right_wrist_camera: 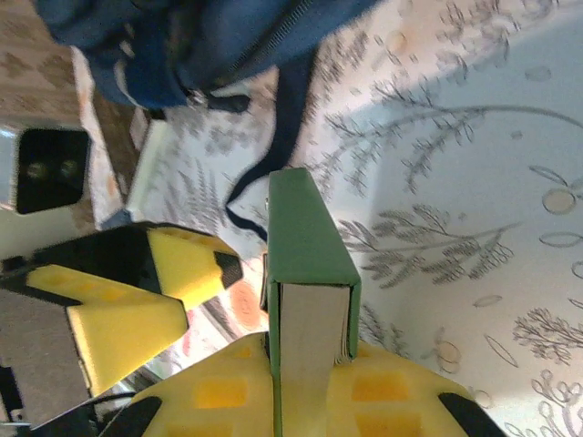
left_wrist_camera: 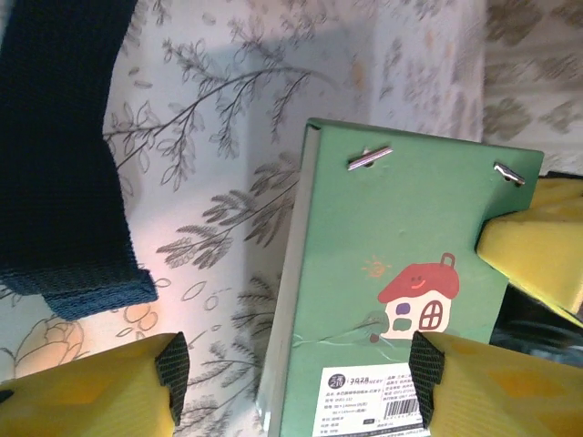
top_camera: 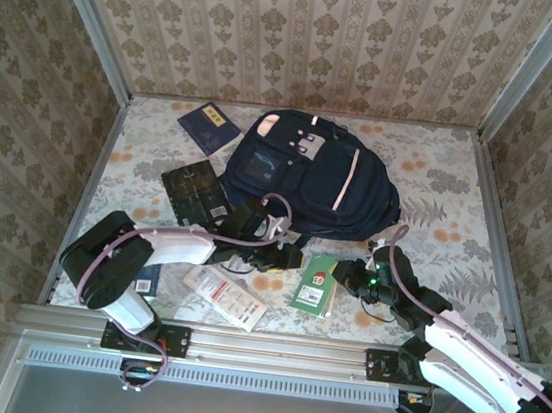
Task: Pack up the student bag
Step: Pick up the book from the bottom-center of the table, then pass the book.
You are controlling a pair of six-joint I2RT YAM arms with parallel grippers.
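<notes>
Bag point(top_camera: 359, 187) lies flat at back-ctr of the desk point(top_camera: 450, 188), navy w/ pale stripe trim, one strap point(left_wrist_camera: 64, 182) trailing toward the arms. Just in front of it sits a green book point(top_camera: 317, 284), the item in hand. Right tool point(right_wrist_camera: 310, 364) is clenched on the book at one edge, a pad on each cover, pages seen edge-on in its wrist view. Left tool point(left_wrist_camera: 298, 364) is released: jaws wide, the book's end btwn them, a strip of cloth showing btwn one finger and the cover, so it is grasping nothing.

Judgement: the step is passing the book from the right tool to the left. To do it well, the left tool should move in and close on the book before the right lets go. Its fingers bracket the book, & a sideways pull could clip it. The grip is at one edge, so the far end will likely sag or swing; move slowly & keep the book level. The strap lies near the route, so go over it, not through it. Whether the bag's main zip is open can't be told from these views. Check the mouth first, then feed the book in spine-first, flat to the back panel. At the bag, let go only once it's well inside.
</notes>
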